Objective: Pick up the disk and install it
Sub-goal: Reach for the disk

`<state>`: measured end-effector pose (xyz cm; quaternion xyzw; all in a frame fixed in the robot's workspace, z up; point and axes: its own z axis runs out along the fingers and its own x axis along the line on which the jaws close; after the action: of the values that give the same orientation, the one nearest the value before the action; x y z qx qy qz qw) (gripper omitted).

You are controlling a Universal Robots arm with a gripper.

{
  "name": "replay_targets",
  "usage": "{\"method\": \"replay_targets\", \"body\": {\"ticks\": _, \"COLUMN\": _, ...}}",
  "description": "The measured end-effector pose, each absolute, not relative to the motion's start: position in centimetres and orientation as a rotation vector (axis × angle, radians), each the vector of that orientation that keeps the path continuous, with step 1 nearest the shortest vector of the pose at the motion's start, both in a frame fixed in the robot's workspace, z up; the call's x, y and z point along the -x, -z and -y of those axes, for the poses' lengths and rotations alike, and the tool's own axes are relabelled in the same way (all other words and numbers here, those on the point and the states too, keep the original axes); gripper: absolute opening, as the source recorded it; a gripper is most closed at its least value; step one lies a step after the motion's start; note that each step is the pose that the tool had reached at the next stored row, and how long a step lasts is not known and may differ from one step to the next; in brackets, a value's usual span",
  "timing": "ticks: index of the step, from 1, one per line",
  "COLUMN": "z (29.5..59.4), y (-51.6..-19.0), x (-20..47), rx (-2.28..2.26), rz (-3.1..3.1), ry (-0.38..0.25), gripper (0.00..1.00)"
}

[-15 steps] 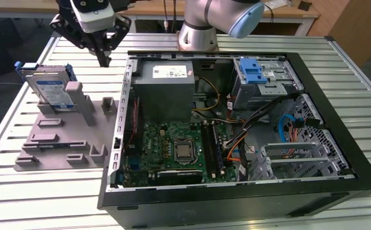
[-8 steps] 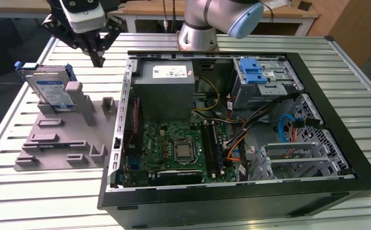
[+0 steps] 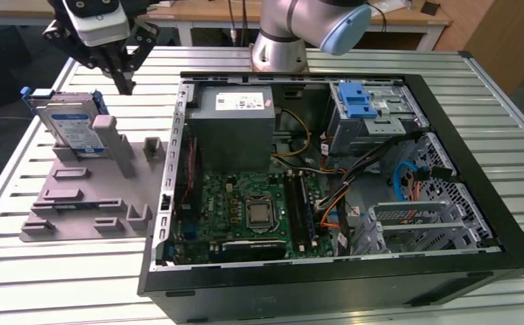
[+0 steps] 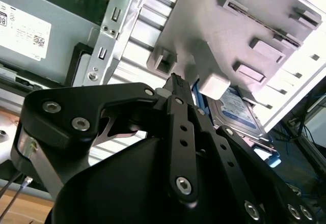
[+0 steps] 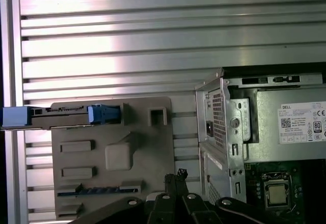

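Disk (image 3: 72, 128) stands edgewise in grey holder (image 3: 77, 203), pinched jaws clear beside.

You see even, bright overhead light in the exterior view. The slatted desk (image 3: 63, 271) shines pale, while the open computer case (image 3: 334, 298) stays shaded inside. In the first wrist view, a glare band whitens the desk. In the second wrist view, the desk washes out white behind the dark gripper (image 4: 175, 84).
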<state>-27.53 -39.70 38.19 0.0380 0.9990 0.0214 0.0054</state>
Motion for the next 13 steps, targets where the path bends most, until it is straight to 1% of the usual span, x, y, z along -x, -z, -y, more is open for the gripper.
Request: {"method": "replay_targets", "body": {"ticks": 13, "z": 39.5, "y": -38.1, "x": 30.2, "rx": -0.119, "rz": -3.129, "ry": -0.067, "gripper": 0.11}}
